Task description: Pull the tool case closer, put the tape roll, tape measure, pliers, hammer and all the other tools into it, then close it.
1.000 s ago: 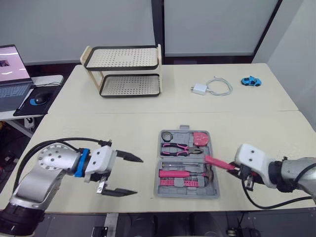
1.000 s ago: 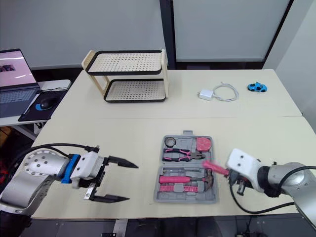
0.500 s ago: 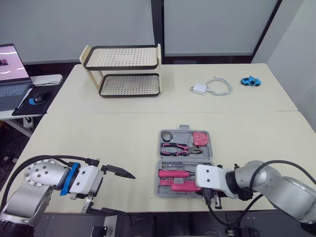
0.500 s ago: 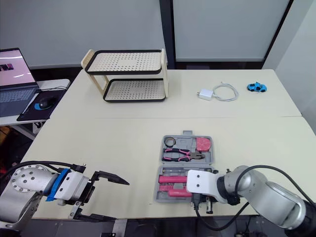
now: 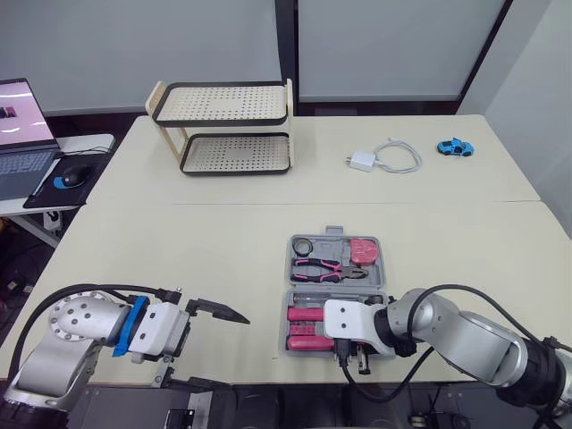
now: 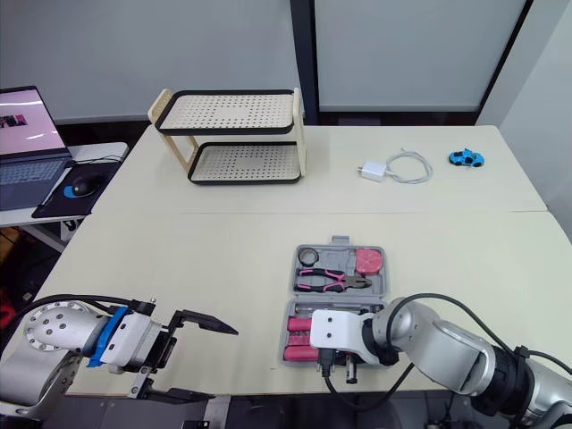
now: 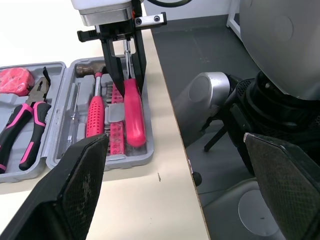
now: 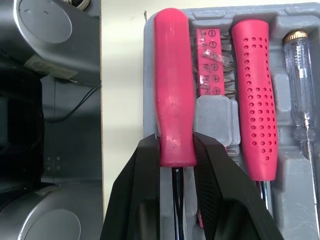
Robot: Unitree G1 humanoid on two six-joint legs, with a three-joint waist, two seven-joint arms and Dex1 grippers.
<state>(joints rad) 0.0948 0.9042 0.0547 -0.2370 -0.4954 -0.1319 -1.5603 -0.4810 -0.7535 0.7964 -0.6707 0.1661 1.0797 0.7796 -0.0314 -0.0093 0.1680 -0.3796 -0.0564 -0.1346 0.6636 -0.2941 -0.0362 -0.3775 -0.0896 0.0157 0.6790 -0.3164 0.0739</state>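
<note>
Spread wide, the left gripper (image 5: 219,350) is held over the front edge of the table (image 5: 179,259), with nothing between its two black fingers. The open grey tool case (image 5: 290,279) is found to its right, near but not touched.

In the case's far half, the tape roll (image 5: 302,246) is seated at the left, the pink-handled pliers (image 5: 326,268) are laid just in front of it, and the pink tape measure (image 5: 362,250) is set at the right. In the near half, the hammer (image 7: 95,117) is laid along its slot, with a strip of bits (image 8: 210,65) beside its dotted handle.

Over the near half, the right gripper (image 8: 175,145) is clamped on the pink handle of a screwdriver (image 8: 172,90). That handle is lined up with the slot nearest the table's front edge, just beside the bit strip, on the side away from the hammer. Whether it is resting in the slot cannot be told.

Farther back on the table, a two-tier rack (image 5: 223,125), a white charger with its cable (image 5: 361,161) and a blue toy car (image 5: 454,147) are seen, well apart from both grippers.
</note>
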